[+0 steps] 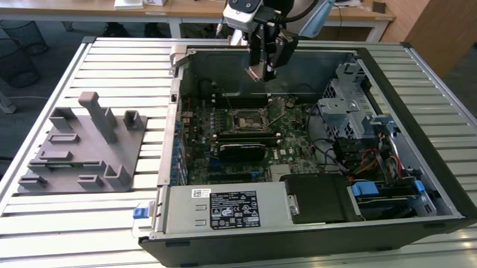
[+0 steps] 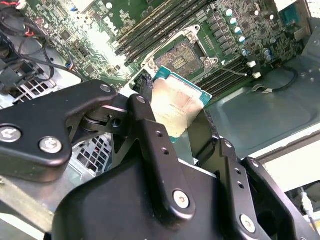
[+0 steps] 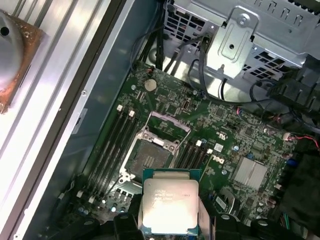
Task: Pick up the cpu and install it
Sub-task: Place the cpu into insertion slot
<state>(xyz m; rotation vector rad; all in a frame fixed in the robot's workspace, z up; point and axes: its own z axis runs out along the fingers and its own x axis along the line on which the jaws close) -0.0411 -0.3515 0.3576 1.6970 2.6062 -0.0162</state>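
Right now your gripper is hanging in the upper middle of the exterior view, above the open computer case. It is gripping the cpu between its two black fingers. In both wrist views you are seeing the chip pinched by opposite edges, with its silvery top and teal-green rim turned toward the cameras. The cpu is riding in the air, apart from the green motherboard beneath it. In the exterior view the dark, metal-framed socket is sitting lower in the frame than the gripper, near the centre, and the chip is not touching it. In the first wrist view the socket is showing just beyond the held chip, between rows of memory slots. At the exterior view's left, the grey fixture tray is lying on the slatted table, well apart from the gripper.
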